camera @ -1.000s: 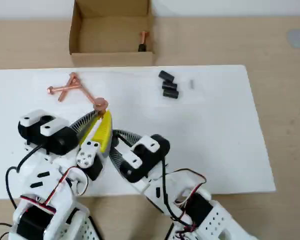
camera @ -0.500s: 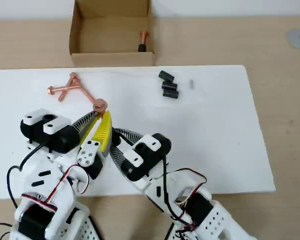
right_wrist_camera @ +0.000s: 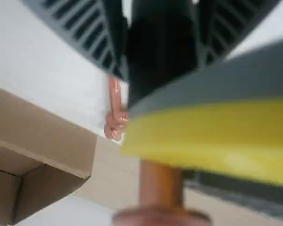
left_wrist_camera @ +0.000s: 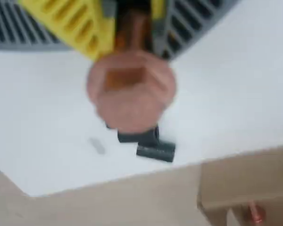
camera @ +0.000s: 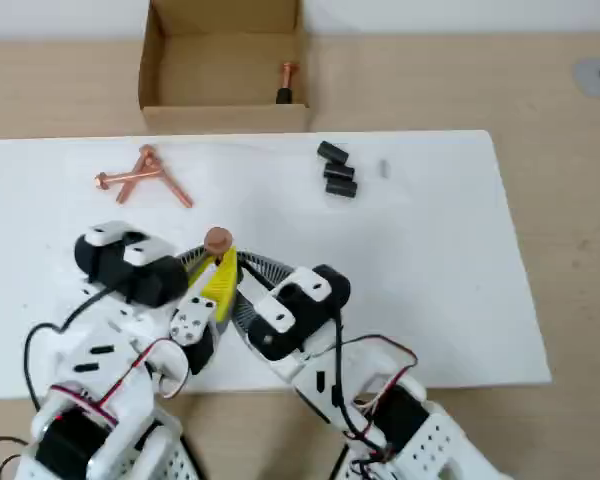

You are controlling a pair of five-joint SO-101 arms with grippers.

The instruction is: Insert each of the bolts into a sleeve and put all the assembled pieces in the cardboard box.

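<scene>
my left fingers [camera: 220, 262] [left_wrist_camera: 132, 40], one mostly yellow and one mostly grey, are clamped on the shank of a copper bolt [camera: 217, 240] [left_wrist_camera: 130, 92] [right_wrist_camera: 160, 188]. its round head sticks out past the tips, lifted above the white sheet [camera: 430, 260] near the front middle of the table [camera: 560, 200]. my right fingers [camera: 242, 285] [right_wrist_camera: 162, 61], both dark grey, are pinched tight around a black sleeve [right_wrist_camera: 162, 47]. the two pairs of fingers meet tip to tip, and in the right wrist view the sleeve sits in line with the bolt's shank, with my mostly yellow finger crossing between them. i cannot tell whether the end of the bolt is inside the sleeve, because that spot is hidden.

three loose bolts [camera: 140, 175] [right_wrist_camera: 114, 113] lie crossed over one another on the far left part of the sheet. three loose sleeves [camera: 337, 170] [left_wrist_camera: 148, 143] lie bunched together on the far part of the sheet, well apart from the bolts, with a small grey bit [camera: 384, 168] [left_wrist_camera: 96, 146] just beside them.

the cardboard box [camera: 225, 118] [left_wrist_camera: 236, 183] [right_wrist_camera: 33, 146] stands open on the bare table just beyond the sheet's far edge. one assembled piece [camera: 285, 82] [left_wrist_camera: 254, 214], a copper bolt with a black sleeve on it, lies inside against the box's right wall.
</scene>
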